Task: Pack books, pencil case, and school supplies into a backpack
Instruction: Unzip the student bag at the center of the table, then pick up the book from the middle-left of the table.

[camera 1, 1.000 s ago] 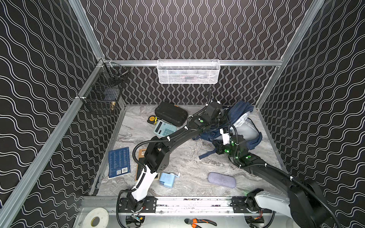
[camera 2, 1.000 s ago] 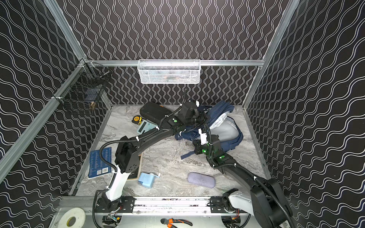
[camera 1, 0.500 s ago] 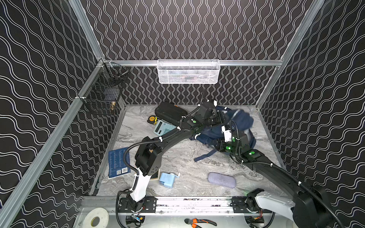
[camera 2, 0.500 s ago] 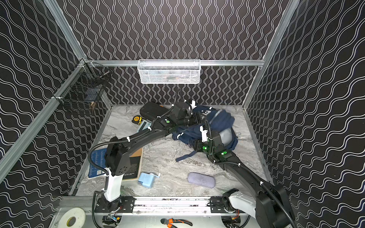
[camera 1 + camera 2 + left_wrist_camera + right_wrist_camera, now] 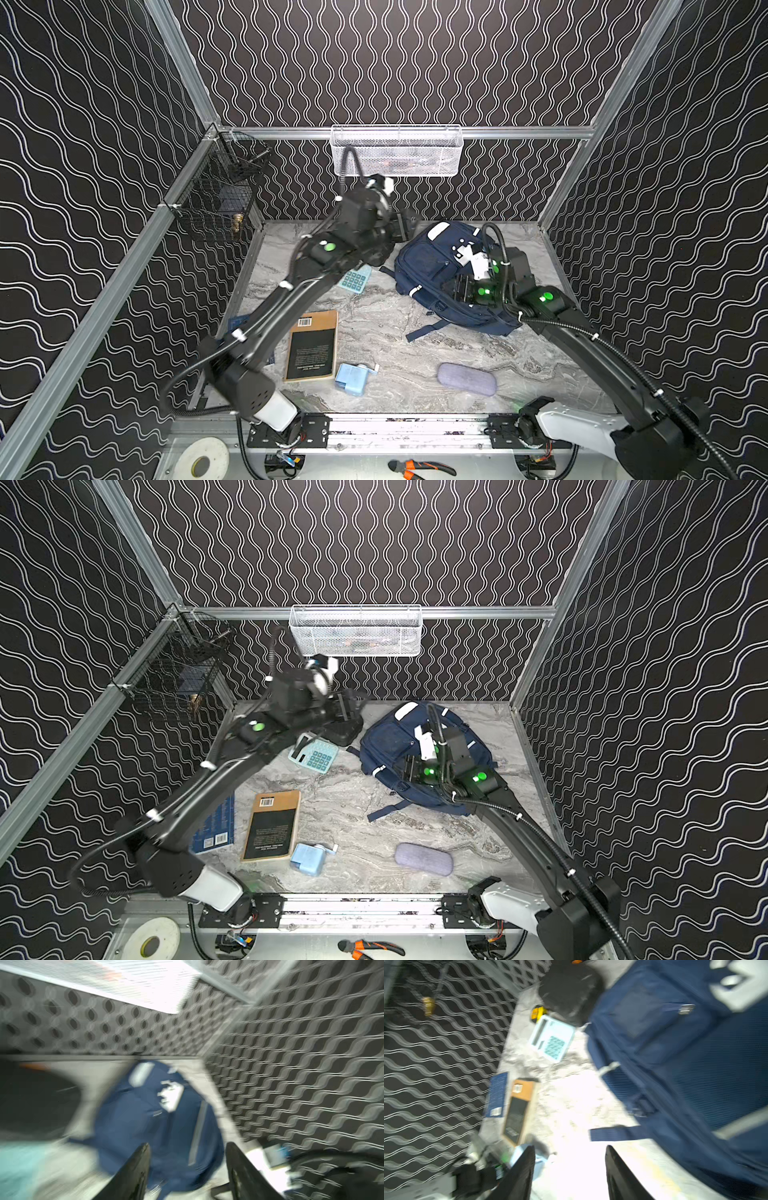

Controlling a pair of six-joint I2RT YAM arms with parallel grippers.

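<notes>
The backpack (image 5: 432,266) lay flat on the surface (image 5: 374,328), right of centre in both top views, front face up. Its long axis ran from the white patch at its upper end down toward the lower right of the frame. Whether any zip was open could not be told.

The right end effector (image 5: 461,287) hung directly over the lower half of the bag, released and empty. In the right wrist view its fingers (image 5: 527,1163) stood apart with only bright surface between them. The left end effector (image 5: 405,226) was raised off the bag's upper-left corner, above the black hard case (image 5: 345,729). It was also released, with nothing between its fingers (image 5: 139,1167), though that view was badly blurred.

Everything to be packed lay outside the bag, left of it or below it in the frame. The calculator (image 5: 313,754) sat just left of the bag, near the left end effector. The black book (image 5: 311,349) and the blue book (image 5: 214,829) lay at lower left with their long axes running up the frame, the blue one partly under the left arm. The pencil sharpener (image 5: 351,376) sat just beside the black book's lower corner. The pencil case (image 5: 467,379) lay below the bag, long axis across the frame, nearer the right arm.

The right arm looked better placed for the bag and case, the left for the calculator and books.
</notes>
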